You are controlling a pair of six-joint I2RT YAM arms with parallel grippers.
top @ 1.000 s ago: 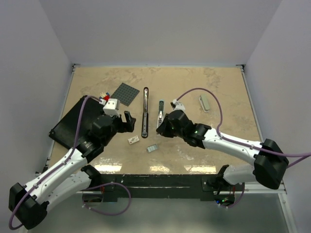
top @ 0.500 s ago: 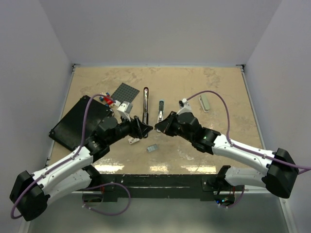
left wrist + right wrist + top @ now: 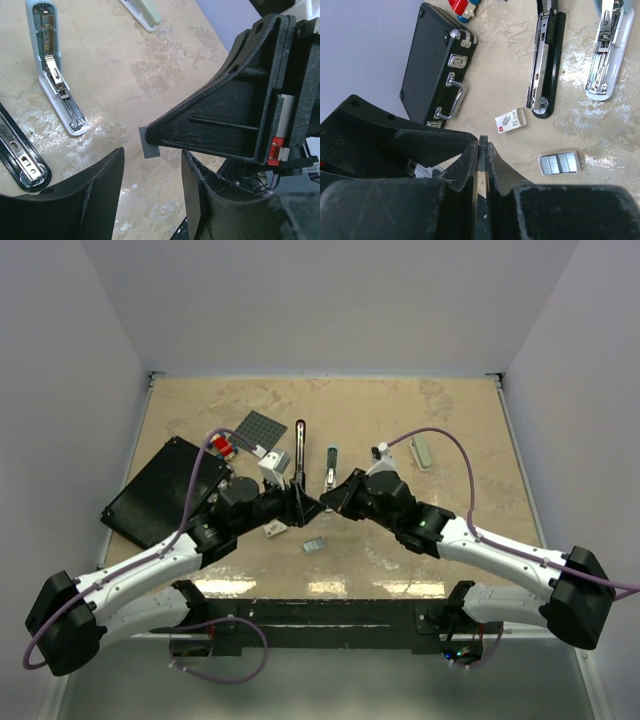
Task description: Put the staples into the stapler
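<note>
brought the left gripper in from the left to meet the right gripper tip to tip, with its jaws narrowed to about half their spread and holding nothing — reads as a handover starting. keeps the right gripper clamped on a thin grey strip, poking into the gap between the left jaws, apparently untouched. leaves the ribbed staples flat on the table, near the white box — well below both tips, not gripped.
</note>
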